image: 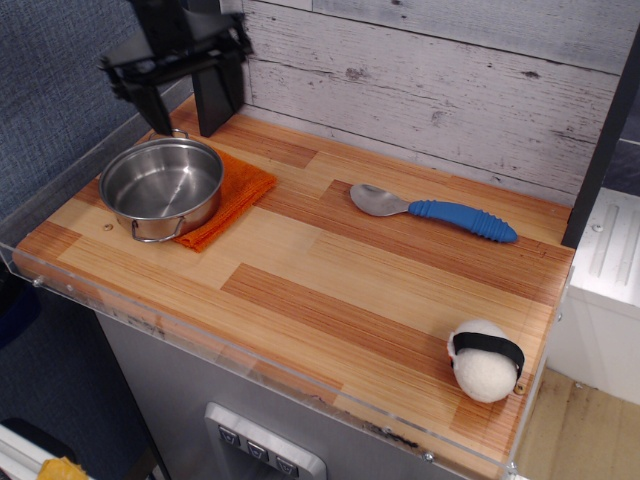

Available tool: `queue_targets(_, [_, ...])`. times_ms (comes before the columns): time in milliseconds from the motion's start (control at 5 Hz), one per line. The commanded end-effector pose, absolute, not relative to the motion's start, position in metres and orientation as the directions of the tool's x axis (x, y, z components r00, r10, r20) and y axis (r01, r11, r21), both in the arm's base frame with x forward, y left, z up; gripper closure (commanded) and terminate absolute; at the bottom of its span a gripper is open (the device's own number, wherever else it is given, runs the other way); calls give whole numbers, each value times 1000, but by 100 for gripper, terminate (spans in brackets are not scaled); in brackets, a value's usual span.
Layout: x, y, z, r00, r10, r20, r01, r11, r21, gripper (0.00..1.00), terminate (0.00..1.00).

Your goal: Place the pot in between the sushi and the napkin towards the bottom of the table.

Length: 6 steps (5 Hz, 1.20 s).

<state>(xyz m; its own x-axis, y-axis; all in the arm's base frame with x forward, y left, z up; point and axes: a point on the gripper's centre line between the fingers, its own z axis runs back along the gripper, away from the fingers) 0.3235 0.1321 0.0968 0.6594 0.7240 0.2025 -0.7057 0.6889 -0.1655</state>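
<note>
1. Pot sits at the far left of the table, resting on the orange napkin, which pokes out from under its right side. One wire handle points toward the front edge, the other toward the back wall.

2. Gripper hangs above the pot's back rim, near the dark post, with its two fingers spread apart and nothing between them. It is clear of the pot, not touching.

3. So the step in hand looks like the approach and grasp. My read: come down so that one finger drops inside the bowl and the other outside, straddling the rim wall, then close. The steel is shiny and thin-walled, so a shallow pinch could slip; a deeper bite on the rim seems safer.

4. Mind the napkin. It lies right under the pot, and a finger going too low outside the rim may snag the cloth and drag it along.

5. Sushi waits at the front right corner, well apart from the pot. The bare planks between napkin and sushi, near the front edge, look like the landing spot.

6. Spoon with the blue handle lies toward the back, so a carry along the front side should stay clear of it.

7. Lift well before travelling, I'd say, so the pot comes off the cloth cleanly.
</note>
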Motion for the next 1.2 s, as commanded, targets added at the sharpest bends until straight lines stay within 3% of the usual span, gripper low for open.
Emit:
queue_targets(0, [336, 134, 71, 662, 714, 228, -718, 691, -80, 0, 0])
queue_targets(400, [330, 137, 40, 676, 714, 182, -726, 688, -1, 0, 0])
queue_targets(600, [328, 141, 38, 670, 716, 196, -730, 683, -1, 100, 0])
queue_targets(1000, [330, 145, 53, 662, 716, 221, -732, 681, -11, 100, 0])
